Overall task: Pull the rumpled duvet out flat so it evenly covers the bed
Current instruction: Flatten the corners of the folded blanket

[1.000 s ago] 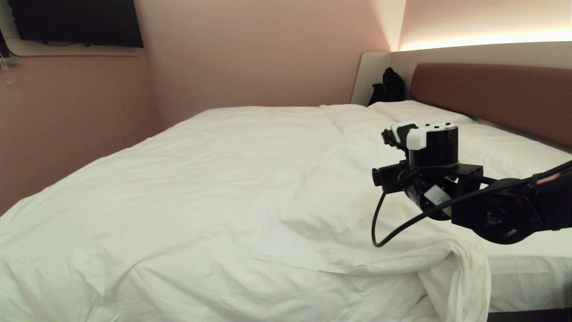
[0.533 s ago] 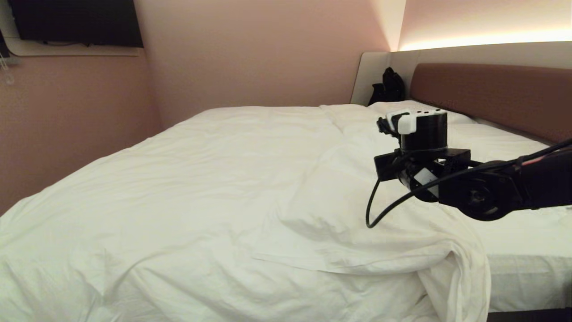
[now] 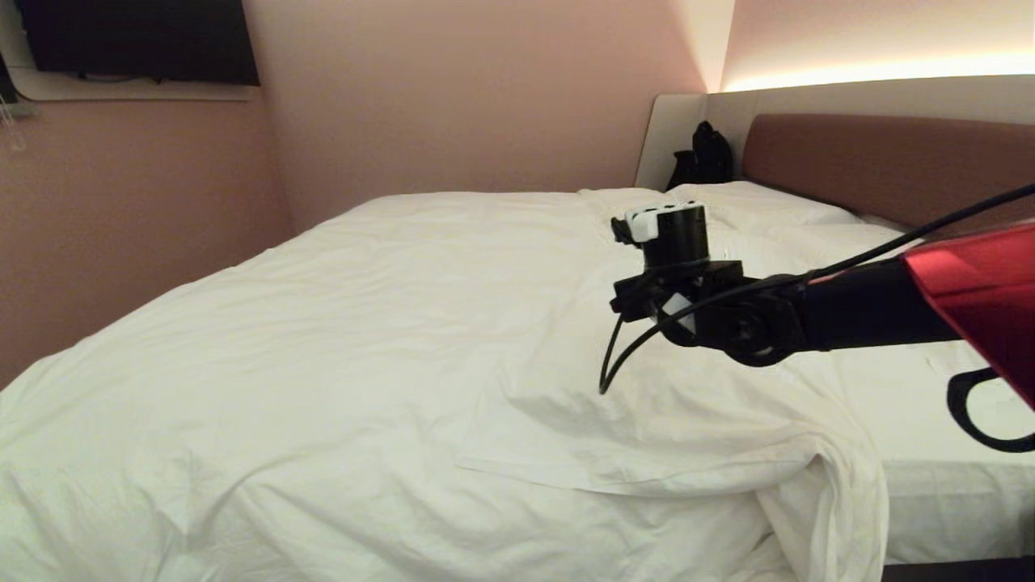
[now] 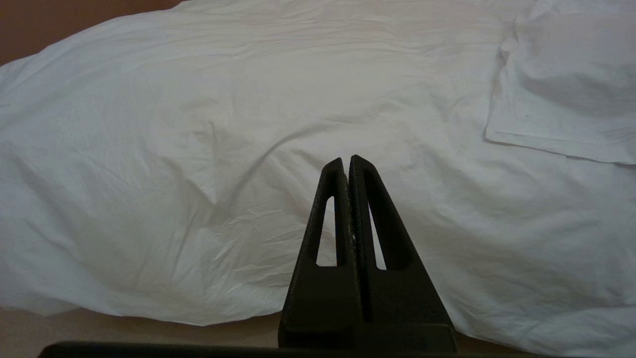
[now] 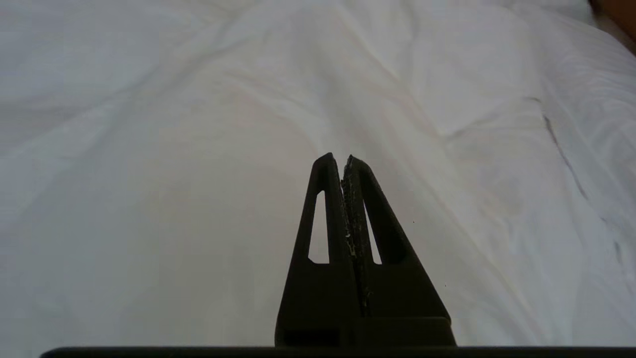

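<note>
Open air lies above the duvet; the folded-back flap bulks near the headboard.

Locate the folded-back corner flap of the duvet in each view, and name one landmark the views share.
Head view: flap lower right, below the right arm.
Left wrist view: flap at the right edge, upper half.
Right wrist view: no flap edge can be told apart.
Shared landmark: the duvet's wrinkled white surface.

duvet: soft matt wrinkled cloth | headboard: smooth padded | right tool: matt black plastic
</note>
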Controlling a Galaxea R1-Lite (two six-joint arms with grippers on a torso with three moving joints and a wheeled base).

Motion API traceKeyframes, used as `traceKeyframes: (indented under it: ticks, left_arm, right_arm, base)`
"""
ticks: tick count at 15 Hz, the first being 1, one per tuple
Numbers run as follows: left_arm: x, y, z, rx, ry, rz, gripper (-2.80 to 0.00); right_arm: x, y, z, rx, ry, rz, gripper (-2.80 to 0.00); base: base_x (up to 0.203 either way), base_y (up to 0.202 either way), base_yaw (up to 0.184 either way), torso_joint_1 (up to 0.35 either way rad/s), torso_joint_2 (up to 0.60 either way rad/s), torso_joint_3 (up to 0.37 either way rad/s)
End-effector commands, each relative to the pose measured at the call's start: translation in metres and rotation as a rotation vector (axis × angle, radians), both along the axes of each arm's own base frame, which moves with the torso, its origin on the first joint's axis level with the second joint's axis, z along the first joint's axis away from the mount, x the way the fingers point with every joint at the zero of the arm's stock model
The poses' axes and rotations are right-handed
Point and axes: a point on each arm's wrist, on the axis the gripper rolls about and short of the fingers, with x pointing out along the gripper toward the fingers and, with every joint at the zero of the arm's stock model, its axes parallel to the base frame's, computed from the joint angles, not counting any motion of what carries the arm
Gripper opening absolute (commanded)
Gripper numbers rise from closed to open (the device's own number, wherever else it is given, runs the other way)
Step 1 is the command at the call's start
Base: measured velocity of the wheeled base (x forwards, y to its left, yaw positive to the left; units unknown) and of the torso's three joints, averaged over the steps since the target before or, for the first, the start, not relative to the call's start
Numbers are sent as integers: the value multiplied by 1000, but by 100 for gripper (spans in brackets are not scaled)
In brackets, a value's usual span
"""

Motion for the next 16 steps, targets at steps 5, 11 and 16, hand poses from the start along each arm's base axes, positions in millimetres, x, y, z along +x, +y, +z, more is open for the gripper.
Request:
traceKeyframes:
  ticks: [5,11,16]
  left_arm:
    - [0,0,0,-1,0,0,-280]
    - [0,0,0,-1,-1,0,-280]
    - [0,0,0,-1,0,0,-280]
  right_arm:
    - [21,41,-38,201,245,-37,-280]
    - [-24,56,-36,354,558,-25,-280]
    - [-34,65,-40,400,599,-45,-280]
  base:
    - [0,0,0,0,0,0]
    - [0,0,0,0,0,0]
    - [0,0,0,0,0,0]
